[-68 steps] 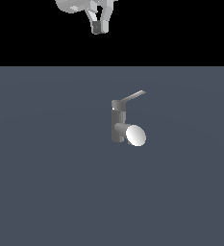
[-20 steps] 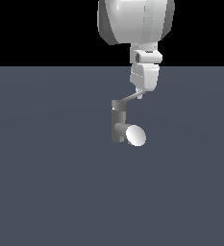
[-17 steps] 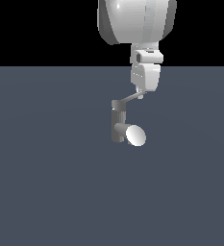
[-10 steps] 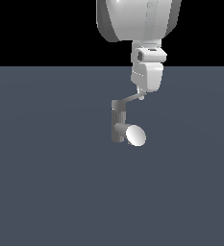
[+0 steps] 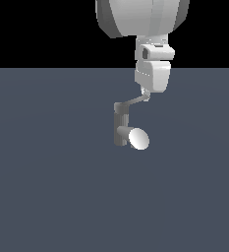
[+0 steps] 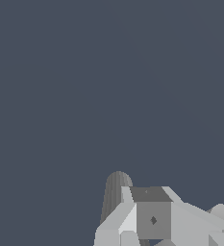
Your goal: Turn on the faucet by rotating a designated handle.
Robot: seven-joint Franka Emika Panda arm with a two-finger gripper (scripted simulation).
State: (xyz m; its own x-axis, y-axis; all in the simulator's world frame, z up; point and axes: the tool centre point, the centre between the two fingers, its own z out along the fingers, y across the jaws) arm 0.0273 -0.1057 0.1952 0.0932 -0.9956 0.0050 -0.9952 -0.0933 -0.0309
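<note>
The faucet [image 5: 121, 125] is a small fixture of matte grey metal: an upright cylindrical post standing on the flat, dull blue-grey table [image 5: 47, 187], with a short thick spout jutting from its lower half and ending in a smooth pale oval face. From the top of the post the handle [image 5: 134, 102] runs out as a thin, flat, narrow grey bar, angled upward toward the exterior view's right. The robot arm [image 5: 143, 17] is glossy white and rounded, a broad bulbous shell narrowing to a blocky white wrist. Its end effector [image 5: 146, 94] comes down from above and meets the outer tip of the handle, so the faucet post sits just below it and toward the exterior view's left, the spout lower still. The fingertips show just below the white housing in the exterior view, and contact with the bar looks likely there but cannot be confirmed. In the wrist view a boxy pale grey finger [image 6: 152, 218] with a darker square face fills the foreground, a ribbed grey cylinder [image 6: 114, 192] rising beside it; whether the end effector is spread, closed or pinching the bar cannot be told.
</note>
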